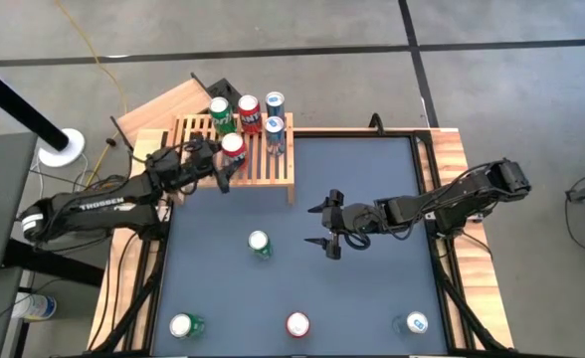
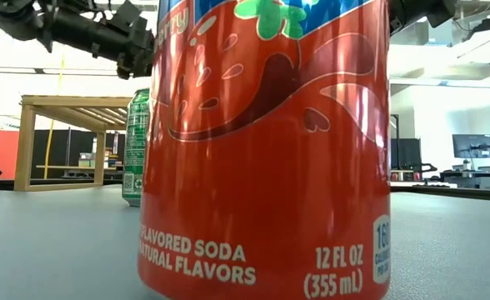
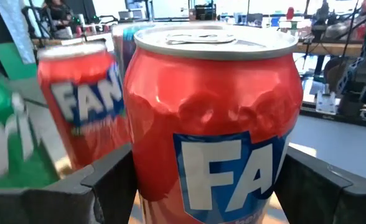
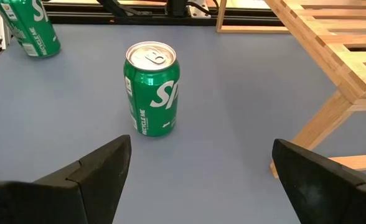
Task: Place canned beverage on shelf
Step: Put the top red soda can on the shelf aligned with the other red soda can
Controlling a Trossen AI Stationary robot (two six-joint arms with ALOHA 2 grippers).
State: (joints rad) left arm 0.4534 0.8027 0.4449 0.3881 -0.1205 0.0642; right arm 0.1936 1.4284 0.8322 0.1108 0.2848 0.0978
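Gripping an upright red can [image 1: 233,146] over the shelf [image 1: 273,169], upper left, left hand [image 1: 220,165]; right hand [image 1: 329,227] open, centre, facing the green can [image 1: 259,243].

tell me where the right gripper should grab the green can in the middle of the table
Grip the green can around its mid-body, side-on from the right gripper, whose open fingers already face it. It stands upright with open table around it, so the fingers can straddle its round wall.
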